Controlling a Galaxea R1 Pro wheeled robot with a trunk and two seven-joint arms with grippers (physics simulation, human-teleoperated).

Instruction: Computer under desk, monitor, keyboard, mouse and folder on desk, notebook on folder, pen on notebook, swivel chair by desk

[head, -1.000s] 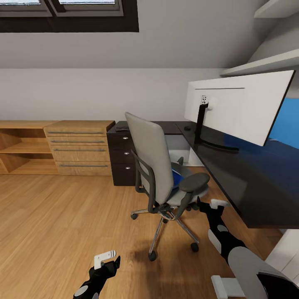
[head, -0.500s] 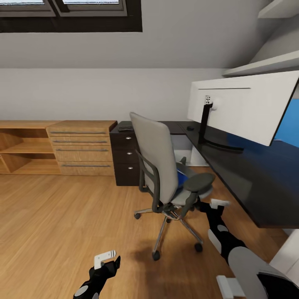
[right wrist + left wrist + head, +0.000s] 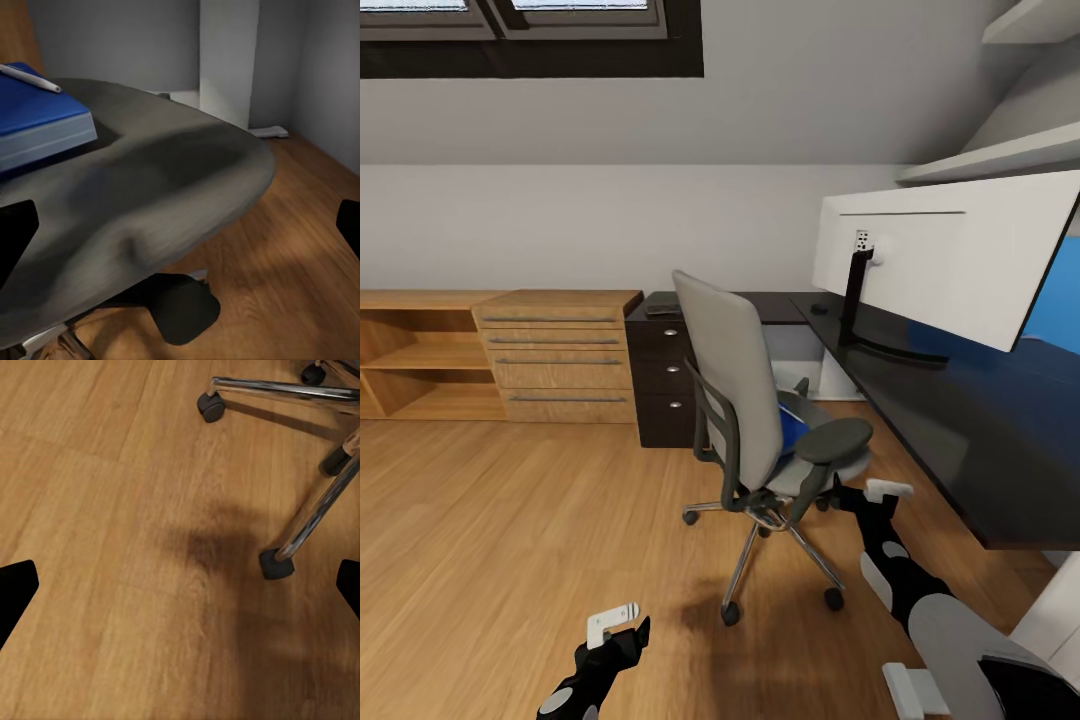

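On wood floor (image 3: 510,520): swivel chair (image 3: 745,400) beside desk (image 3: 950,420).

Black desk (image 3: 960,420) bears the monitor (image 3: 950,255); chair seat (image 3: 172,187) bears the folder (image 3: 37,112).

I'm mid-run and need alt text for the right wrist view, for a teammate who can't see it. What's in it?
The grey seat of the swivel chair spans the right wrist view, with the blue folder lying on it and a thin white pen resting on top of the folder. The open right gripper faces the seat; wooden floor and a pale wall lie beyond.
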